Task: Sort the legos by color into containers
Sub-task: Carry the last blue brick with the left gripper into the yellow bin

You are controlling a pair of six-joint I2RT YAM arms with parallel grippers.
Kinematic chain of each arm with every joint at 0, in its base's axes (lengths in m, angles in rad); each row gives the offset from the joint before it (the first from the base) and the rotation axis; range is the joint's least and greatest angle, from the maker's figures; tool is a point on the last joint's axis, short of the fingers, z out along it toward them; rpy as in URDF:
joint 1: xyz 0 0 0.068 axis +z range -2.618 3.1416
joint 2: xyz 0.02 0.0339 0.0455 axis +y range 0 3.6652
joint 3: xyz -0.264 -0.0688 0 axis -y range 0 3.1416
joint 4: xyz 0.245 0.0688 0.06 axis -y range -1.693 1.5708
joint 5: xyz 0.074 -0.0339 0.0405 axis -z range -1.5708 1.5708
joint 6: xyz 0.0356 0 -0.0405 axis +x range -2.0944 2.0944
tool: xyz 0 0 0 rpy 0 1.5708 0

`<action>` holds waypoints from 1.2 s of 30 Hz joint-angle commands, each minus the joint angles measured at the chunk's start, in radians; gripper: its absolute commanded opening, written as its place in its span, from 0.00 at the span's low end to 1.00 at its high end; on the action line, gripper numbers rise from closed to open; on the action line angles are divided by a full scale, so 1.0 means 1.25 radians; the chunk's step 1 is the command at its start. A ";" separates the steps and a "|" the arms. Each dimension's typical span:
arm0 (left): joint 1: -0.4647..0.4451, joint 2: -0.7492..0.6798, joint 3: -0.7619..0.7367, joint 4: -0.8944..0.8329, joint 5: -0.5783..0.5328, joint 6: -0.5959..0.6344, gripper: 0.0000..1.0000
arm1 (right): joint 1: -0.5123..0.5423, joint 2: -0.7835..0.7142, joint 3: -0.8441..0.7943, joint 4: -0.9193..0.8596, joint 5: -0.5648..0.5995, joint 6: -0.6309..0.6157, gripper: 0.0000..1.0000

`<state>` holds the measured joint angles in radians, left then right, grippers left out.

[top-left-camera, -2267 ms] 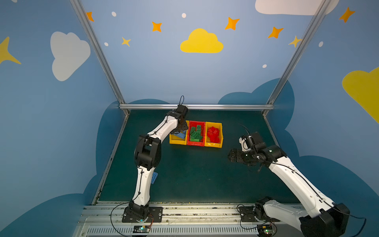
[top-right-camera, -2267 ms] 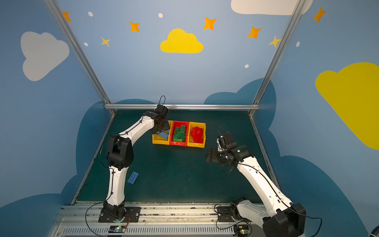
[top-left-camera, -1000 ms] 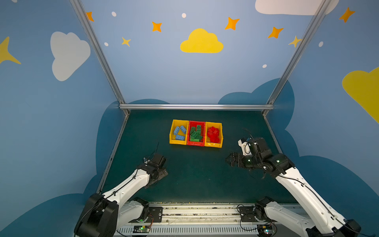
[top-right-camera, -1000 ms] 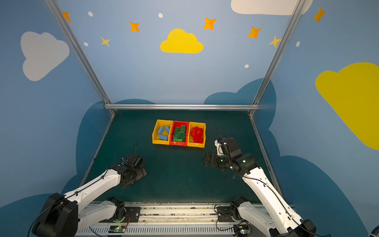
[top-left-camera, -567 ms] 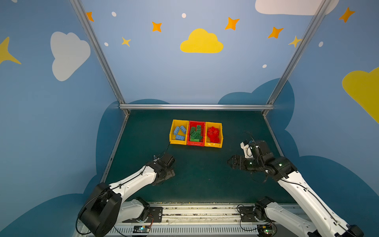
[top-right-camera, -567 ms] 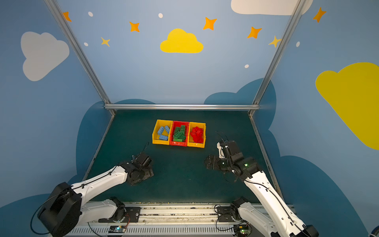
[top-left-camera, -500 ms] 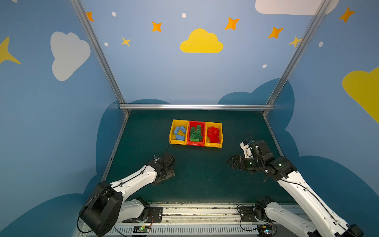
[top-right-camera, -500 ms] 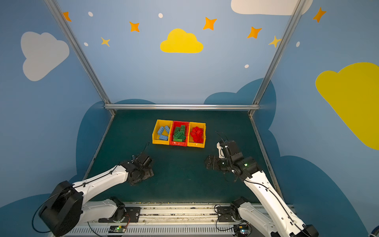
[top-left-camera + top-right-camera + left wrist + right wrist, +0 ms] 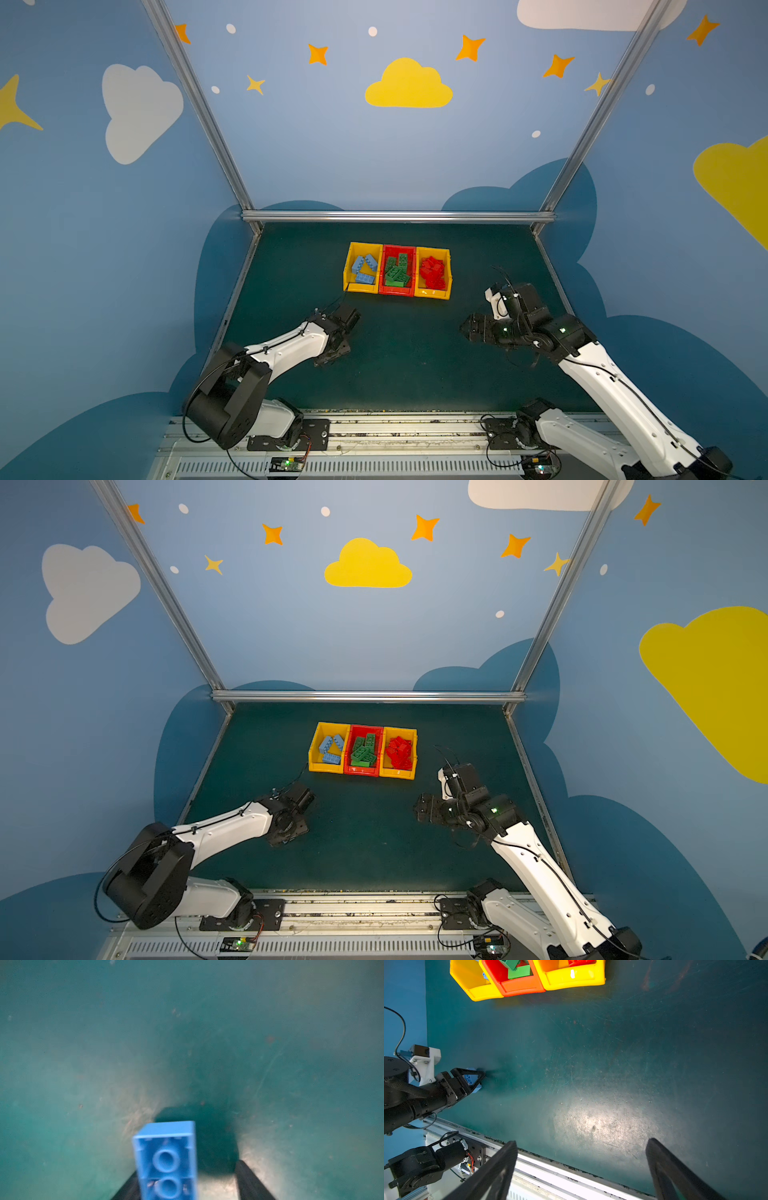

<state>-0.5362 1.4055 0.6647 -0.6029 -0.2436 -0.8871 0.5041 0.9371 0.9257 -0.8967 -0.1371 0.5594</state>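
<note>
Three joined containers stand at the back of the green mat: a yellow bin [image 9: 348, 266] with light blue legos [image 9: 363, 268], a red bin [image 9: 397, 293] with green legos [image 9: 397, 270], and a yellow bin [image 9: 432, 295] with red legos [image 9: 433, 272]. My left gripper [image 9: 332, 359] [image 9: 187, 1169] is low over the mat at the front left. A blue brick [image 9: 166, 1159] lies between its fingers, hollow underside facing the camera. It rests against one finger, and a gap separates it from the other finger [image 9: 247, 1178]. My right gripper [image 9: 467, 328] [image 9: 582, 1141] hovers open and empty at the right.
A metal rail [image 9: 550, 1169] runs along the mat's front edge, below my right gripper. Blue walls and aluminium posts [image 9: 199, 108] close in the left, back and right sides. The bins [image 9: 527, 982] sit close to the back wall.
My left arm came back from the bins to the front left, then slid a little to the right. Its jaws have narrowed around the blue brick. The right arm has barely moved.
</note>
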 commanded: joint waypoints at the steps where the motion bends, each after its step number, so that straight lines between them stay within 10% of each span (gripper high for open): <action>1: 0.006 0.010 0.000 -0.015 -0.004 0.007 0.48 | 0.004 0.008 0.021 -0.020 0.017 -0.008 0.94; 9: 0.006 0.025 0.116 -0.073 -0.030 0.063 0.26 | 0.004 0.049 0.021 0.009 0.014 -0.013 0.94; 24: 0.096 0.486 0.794 -0.113 -0.008 0.291 0.28 | -0.011 0.129 0.059 0.018 0.042 -0.052 0.94; 33: 0.122 0.660 1.002 -0.159 0.043 0.296 0.34 | -0.046 0.135 0.066 -0.003 0.058 -0.072 0.94; 36: 0.122 0.669 1.014 -0.162 0.050 0.295 0.50 | -0.051 0.140 0.069 -0.002 0.056 -0.075 0.94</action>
<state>-0.3866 2.2425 1.9030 -0.7544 -0.1986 -0.5259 0.4461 1.1038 0.9829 -0.8799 -0.0788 0.4850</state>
